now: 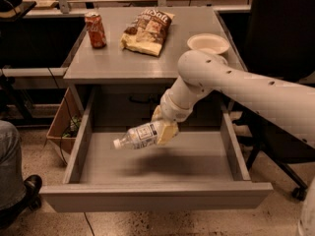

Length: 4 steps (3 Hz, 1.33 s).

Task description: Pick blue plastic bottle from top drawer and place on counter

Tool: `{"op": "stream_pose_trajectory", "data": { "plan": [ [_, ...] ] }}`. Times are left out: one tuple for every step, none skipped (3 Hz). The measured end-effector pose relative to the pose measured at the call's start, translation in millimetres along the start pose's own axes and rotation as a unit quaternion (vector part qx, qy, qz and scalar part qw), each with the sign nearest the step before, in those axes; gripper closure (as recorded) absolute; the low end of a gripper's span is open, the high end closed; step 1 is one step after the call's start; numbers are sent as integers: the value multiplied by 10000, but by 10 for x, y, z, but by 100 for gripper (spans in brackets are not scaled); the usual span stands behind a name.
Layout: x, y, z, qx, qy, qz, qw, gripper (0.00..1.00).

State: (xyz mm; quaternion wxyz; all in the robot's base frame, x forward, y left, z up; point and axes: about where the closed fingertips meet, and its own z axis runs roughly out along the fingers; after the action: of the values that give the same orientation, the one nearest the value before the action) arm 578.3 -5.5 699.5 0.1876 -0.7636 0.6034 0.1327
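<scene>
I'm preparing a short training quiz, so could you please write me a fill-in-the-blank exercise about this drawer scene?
1. The gripper is ____ on the bottle, lifted above the floor of the drawer.
2. That drawer stands ____.
3. The counter holds ____ things: a can, a snack bag and a bowl.
Missing words: shut; open; three.

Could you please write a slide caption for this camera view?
Robot gripper holds small clear plastic bottle sideways above open grey metal drawer.
</scene>
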Motion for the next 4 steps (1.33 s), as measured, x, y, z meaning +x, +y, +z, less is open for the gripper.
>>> {"op": "stream_pose_trajectory", "data": {
  "plan": [
    [-16, -50, -435, 96, 64, 48, 9999, 100],
    [-126, -148, -925, 291, 192, -2, 9994, 100],
    [-359, -528, -1420, 729, 392, 0, 9966, 100],
    [-455, -853, -1617, 1001, 463, 71, 9939, 100]
  ]
}}
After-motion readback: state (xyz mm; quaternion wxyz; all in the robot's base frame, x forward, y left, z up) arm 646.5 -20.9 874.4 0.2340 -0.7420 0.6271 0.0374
